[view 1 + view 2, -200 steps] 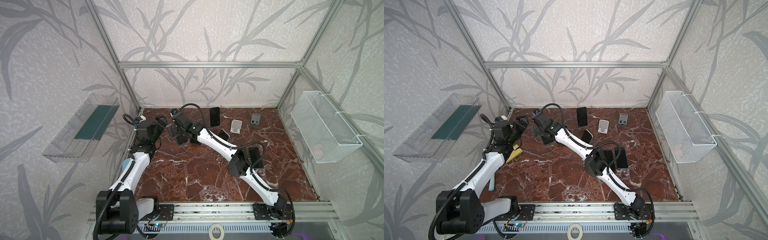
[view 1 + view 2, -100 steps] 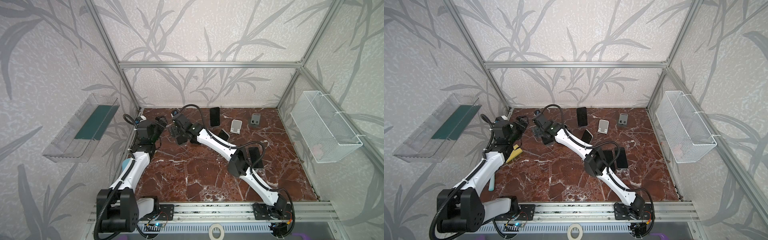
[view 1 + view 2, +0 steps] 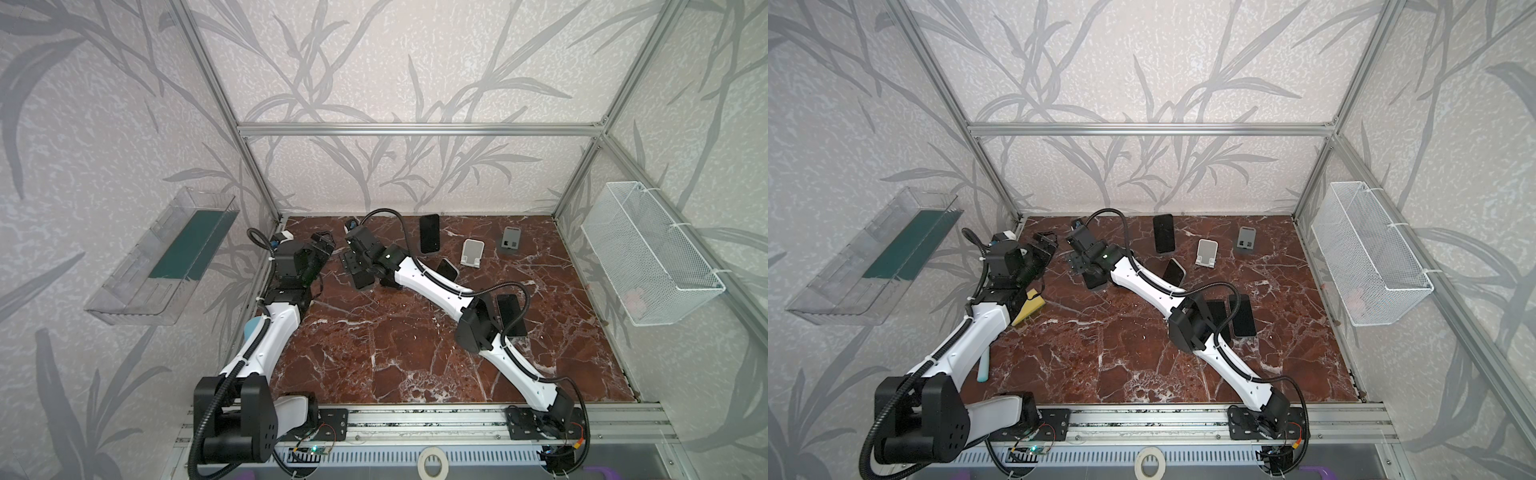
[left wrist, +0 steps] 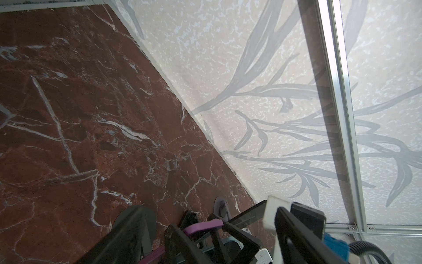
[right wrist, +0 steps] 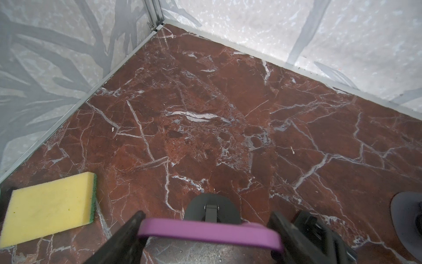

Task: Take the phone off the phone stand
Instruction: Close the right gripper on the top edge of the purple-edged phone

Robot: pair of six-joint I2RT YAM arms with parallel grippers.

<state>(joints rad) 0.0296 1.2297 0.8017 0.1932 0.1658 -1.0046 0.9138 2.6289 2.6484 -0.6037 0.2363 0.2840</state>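
Purple case marks the phone (image 5: 205, 233): it sits on the black stand (image 5: 198, 205), in the back left part of the marble floor (image 5: 205, 114). The right gripper (image 5: 207, 216) has its fingers at both sides of the case, but the jaws are still open and not closed on the phone. The left gripper (image 3: 1045, 243) is just beside. Its jaws are open and hold nothing.

I think the main danger is that the stand comes up together with the phone, if the case sticks in it and nothing holds the base down. A lift at an angle could tip the stand over. Also, the two grippers are very close and may hit each other.

Both walls of the corner are near, and a sponge (image 5: 48, 210) lies near the left wall. Free room is upward and toward the middle of the floor.
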